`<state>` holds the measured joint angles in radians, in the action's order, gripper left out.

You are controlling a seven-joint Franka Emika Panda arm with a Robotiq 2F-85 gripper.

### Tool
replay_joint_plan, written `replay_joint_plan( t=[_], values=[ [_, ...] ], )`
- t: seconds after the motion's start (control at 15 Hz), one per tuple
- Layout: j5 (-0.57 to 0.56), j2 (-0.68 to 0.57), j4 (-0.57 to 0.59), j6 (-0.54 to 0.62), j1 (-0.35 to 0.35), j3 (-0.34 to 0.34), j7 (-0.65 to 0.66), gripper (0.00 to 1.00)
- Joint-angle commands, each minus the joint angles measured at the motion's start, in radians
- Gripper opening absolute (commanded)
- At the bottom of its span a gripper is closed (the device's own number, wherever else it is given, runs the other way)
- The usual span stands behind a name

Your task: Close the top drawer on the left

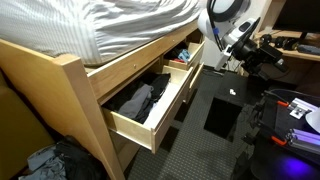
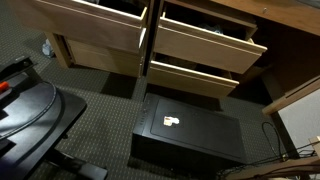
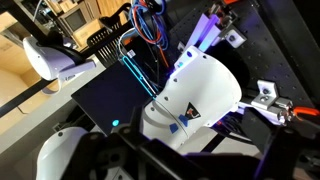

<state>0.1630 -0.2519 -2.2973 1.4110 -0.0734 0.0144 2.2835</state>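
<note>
The top drawer (image 1: pixel 163 112) under the bed (image 1: pixel 60 75) is pulled out, with dark clothes (image 1: pixel 135 100) inside. The pincer (image 1: pixel 243 45) is well apart from it, and released.

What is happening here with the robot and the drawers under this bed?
A white robot arm stands beside a wooden bed whose drawers are pulled out. The nearest open drawer holds dark clothes. The arm is apart from the drawers and touches none of them, so nothing is closed yet. A black box lies on the floor in front of the drawers.
</note>
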Motion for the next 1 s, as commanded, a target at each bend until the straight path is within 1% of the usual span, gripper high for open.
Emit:
replay_joint_plan(
  t=[0.0,0.07,0.13,0.2,0.27,0.4,0.53,0.67,0.73,0.8,0.87,0.93],
  values=[
    [0.003,-0.012,0.009,-0.004,-0.008,-0.011,0.002,1.0],
    [0.004,-0.02,0.014,-0.006,-0.008,-0.013,0.003,1.0],
    [-0.047,-0.046,-0.05,0.024,0.027,-0.054,-0.016,1.0],
    [-0.081,-0.099,-0.037,-0.008,0.052,-0.083,-0.026,1.0],
    [-0.105,-0.117,-0.042,-0.016,0.063,-0.111,-0.006,1.0],
    [-0.164,-0.19,-0.045,-0.014,0.1,-0.179,-0.007,1.0],
    [-0.209,-0.273,-0.034,0.033,0.157,-0.247,-0.03,1.0],
    [-0.205,-0.342,-0.02,0.186,0.227,-0.308,-0.064,1.0],
    [-0.187,-0.388,-0.003,0.277,0.266,-0.324,-0.107,1.0],
    [-0.177,-0.428,0.02,0.336,0.299,-0.338,-0.149,1.0],
    [-0.193,-0.359,-0.031,0.267,0.238,-0.333,-0.091,1.0],
    [-0.19,-0.396,-0.015,0.312,0.267,-0.35,-0.12,1.0]
  ],
)
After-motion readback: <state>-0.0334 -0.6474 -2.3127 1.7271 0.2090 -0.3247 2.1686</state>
